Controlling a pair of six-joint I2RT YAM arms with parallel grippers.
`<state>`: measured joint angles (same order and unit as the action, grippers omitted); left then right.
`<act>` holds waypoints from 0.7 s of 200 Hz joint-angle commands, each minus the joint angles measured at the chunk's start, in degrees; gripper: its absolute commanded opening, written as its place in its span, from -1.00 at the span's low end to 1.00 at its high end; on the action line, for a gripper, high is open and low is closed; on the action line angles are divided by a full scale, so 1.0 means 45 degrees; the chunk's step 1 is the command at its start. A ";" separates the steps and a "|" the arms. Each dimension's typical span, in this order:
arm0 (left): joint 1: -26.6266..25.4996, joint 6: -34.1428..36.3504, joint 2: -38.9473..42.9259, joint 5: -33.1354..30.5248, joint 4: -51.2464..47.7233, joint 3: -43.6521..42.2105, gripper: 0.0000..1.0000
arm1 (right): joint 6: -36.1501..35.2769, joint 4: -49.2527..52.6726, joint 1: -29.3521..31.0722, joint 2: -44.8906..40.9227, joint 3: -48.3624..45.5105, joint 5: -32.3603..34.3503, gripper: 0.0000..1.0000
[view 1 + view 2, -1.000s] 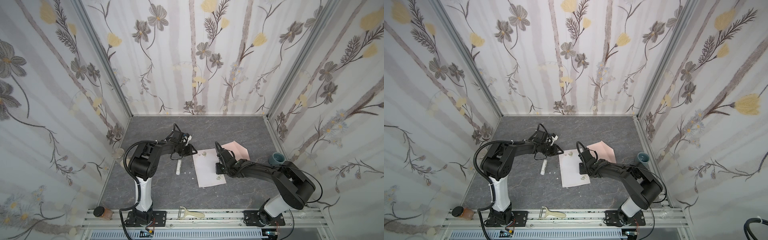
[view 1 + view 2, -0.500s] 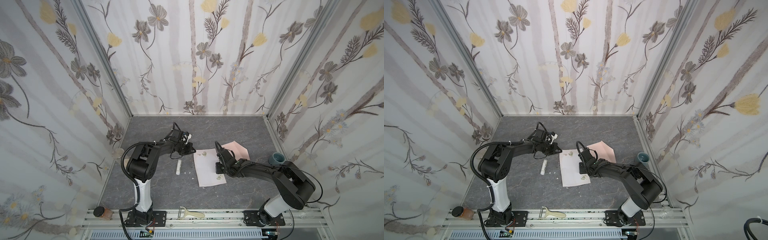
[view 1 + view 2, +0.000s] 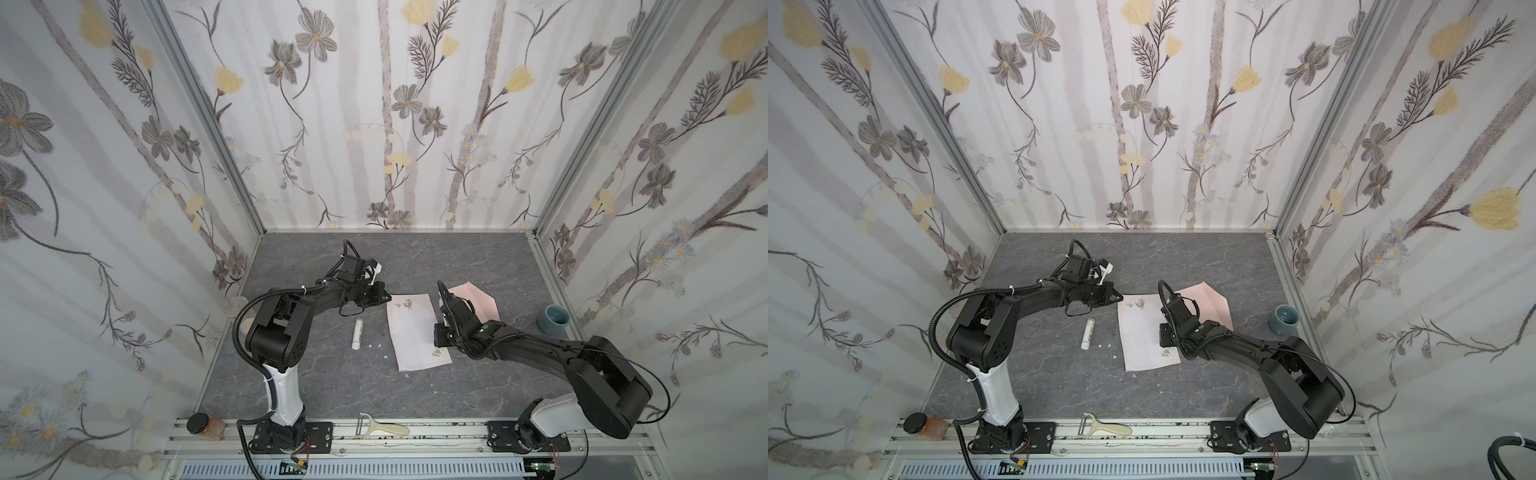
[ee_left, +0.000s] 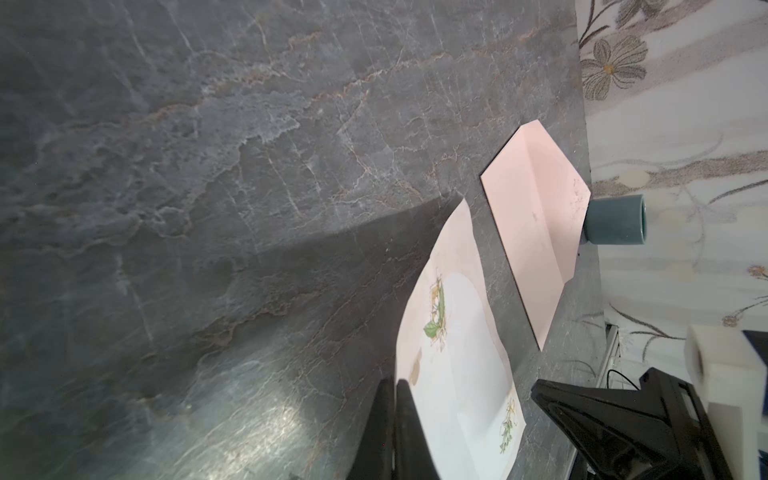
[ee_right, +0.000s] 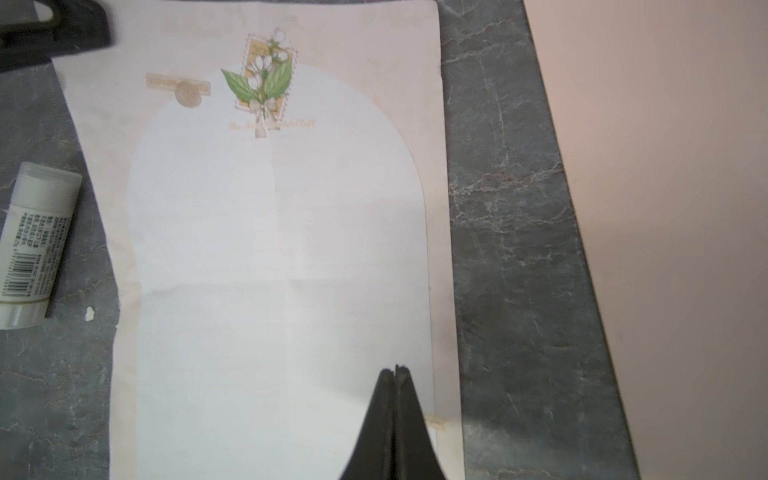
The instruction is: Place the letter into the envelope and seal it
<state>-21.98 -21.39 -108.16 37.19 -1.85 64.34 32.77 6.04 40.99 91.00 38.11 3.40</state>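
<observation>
We see the letter [image 3: 415, 332] on the table [image 3: 311, 374], the envelope [image 3: 478, 301] just right of it. Left gripper [image 4: 394, 382] closed at the letter's far left corner; right gripper [image 5: 395, 369] closed over its right side.

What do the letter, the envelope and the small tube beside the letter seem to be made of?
The letter: thin matte white paper; fold creases show. The envelope: pale pink matte paper with a sharp fold line. The tube: probably plastic, with a translucent cap and a printed barcode label.
</observation>
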 commanded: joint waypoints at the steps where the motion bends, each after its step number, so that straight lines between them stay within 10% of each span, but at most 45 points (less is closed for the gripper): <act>1: -0.0037 -0.0110 0.0362 -0.0429 0.0108 -0.0151 -1.00 | 0.0670 -0.0339 0.0090 -0.0396 -0.0560 -0.0557 -0.95; 140: -0.1255 0.0181 0.2687 -0.1653 0.0410 -0.1623 -1.00 | 0.0779 -0.1167 0.0031 0.1666 0.0150 -0.0213 -0.96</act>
<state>-26.83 -21.32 -97.89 30.50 -1.10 57.98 36.97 1.02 41.28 97.47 37.43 0.84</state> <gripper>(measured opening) 0.054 0.050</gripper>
